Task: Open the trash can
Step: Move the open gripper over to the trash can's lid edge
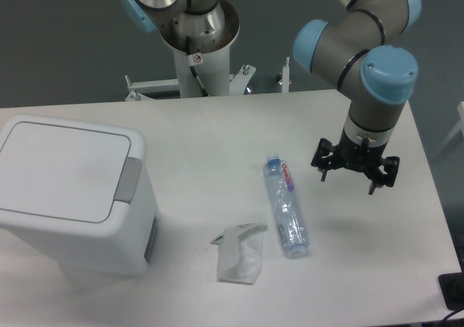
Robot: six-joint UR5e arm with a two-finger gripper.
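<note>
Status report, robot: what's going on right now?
Gripper empty, jaws open, right of bottle. Trash can lid shut, untouched. Bottle and paper bag lie between.

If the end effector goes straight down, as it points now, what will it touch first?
Probably only the bare table. The end effector hangs open to the right of the bottle, and nothing lies under it, though one view makes depth uncertain.

Count on the table (217,138): 1 trash can (69,193) at 9 o'clock, with 1 lid and 1 grey latch button (130,180). 1 clear plastic bottle (286,205) lying near centre, 1 small white paper bag (240,252) at about 6 o'clock, just beside the bottle. 1 robot arm (362,44) at 2 o'clock carrying 1 gripper (354,173). 1 arm base column (196,37) at 12 o'clock.
</note>
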